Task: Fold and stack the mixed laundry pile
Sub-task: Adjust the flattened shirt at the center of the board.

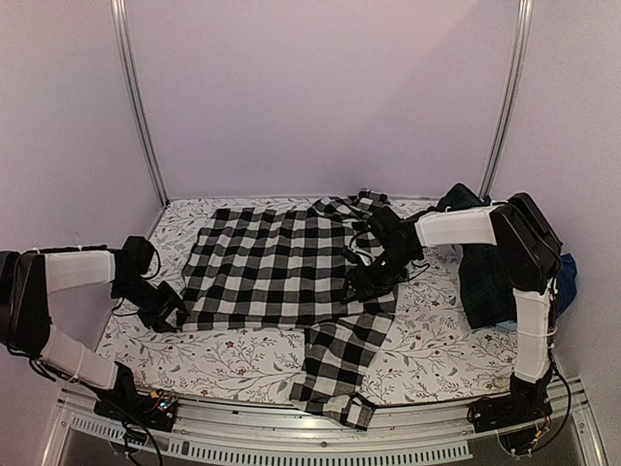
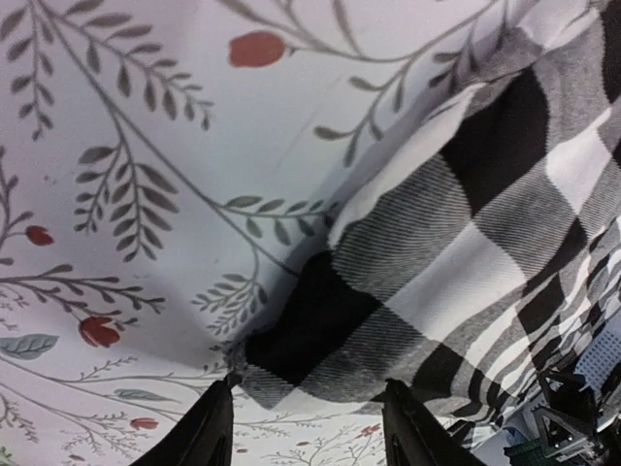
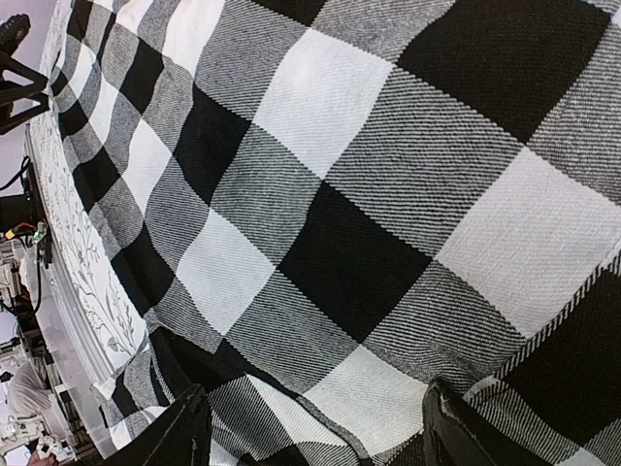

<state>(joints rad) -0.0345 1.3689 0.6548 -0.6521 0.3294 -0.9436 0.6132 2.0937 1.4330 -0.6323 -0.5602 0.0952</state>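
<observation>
While the left gripper (image 1: 160, 313) sat spread around a corner of the checked shirt (image 1: 272, 262), clamping nothing, that soft-looking, floppy shirt lay flat on the floral cover (image 1: 427, 340). The right gripper (image 1: 374, 274) hung over its right side, also spread, empty. I'd pinch corners.

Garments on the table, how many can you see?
3: checked shirt spread in the middle, dark plaid piece at the right edge, blue piece beside it. More may be hidden behind the right arm.
</observation>
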